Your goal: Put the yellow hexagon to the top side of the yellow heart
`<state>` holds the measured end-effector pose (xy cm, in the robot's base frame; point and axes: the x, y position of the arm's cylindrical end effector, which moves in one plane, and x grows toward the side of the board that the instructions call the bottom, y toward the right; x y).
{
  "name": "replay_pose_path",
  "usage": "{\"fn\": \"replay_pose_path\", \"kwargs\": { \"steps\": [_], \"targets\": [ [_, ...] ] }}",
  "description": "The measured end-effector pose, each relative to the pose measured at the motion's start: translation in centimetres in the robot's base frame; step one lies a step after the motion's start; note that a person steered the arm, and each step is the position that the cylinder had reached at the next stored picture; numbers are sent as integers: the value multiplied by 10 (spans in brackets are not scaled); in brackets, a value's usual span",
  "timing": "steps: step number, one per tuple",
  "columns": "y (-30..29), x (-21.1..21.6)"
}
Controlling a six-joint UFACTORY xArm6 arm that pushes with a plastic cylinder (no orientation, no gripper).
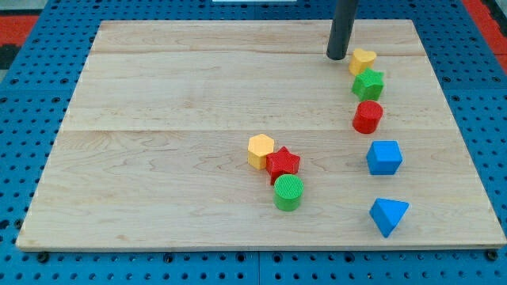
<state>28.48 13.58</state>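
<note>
**Q:** Where is my tip (337, 58) located, and is anything held by it?

**A:** It is seen near the view's top, just to the left of the yellow heart (363, 60). Contact cannot be confirmed. No claw is fitted; only a plain rod is shown, and nothing is held by it.

**Q:** Where is the yellow hexagon (260, 150) found?

**A:** It is placed near the middle of the wooden board (158, 95), well apart from the heart, touching the red star (283, 165). A green cylinder (288, 192) is set just below the star.

**Q:** What is arranged beneath the heart?

**A:** A column is formed downward: green star (368, 84), red cylinder (367, 116), blue cube (384, 157), blue triangle (388, 215).
</note>
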Motion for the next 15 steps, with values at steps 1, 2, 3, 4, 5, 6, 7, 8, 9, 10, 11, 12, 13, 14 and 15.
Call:
{"fn": "replay_pose_path", "kwargs": {
  "steps": [1,2,3,4,5,6,7,8,9,10,11,12,13,14,15],
  "targets": [
    [16,-1],
    [18,-1],
    [-5,-6],
    [-77,20],
    [-138,102],
    [-169,185],
    [-167,257],
    [-132,304],
    [-90,328],
    [-82,329],
    [-104,294],
    [-134,240],
    [-146,192],
    [-146,176],
    [-130,101]
  ]
}}
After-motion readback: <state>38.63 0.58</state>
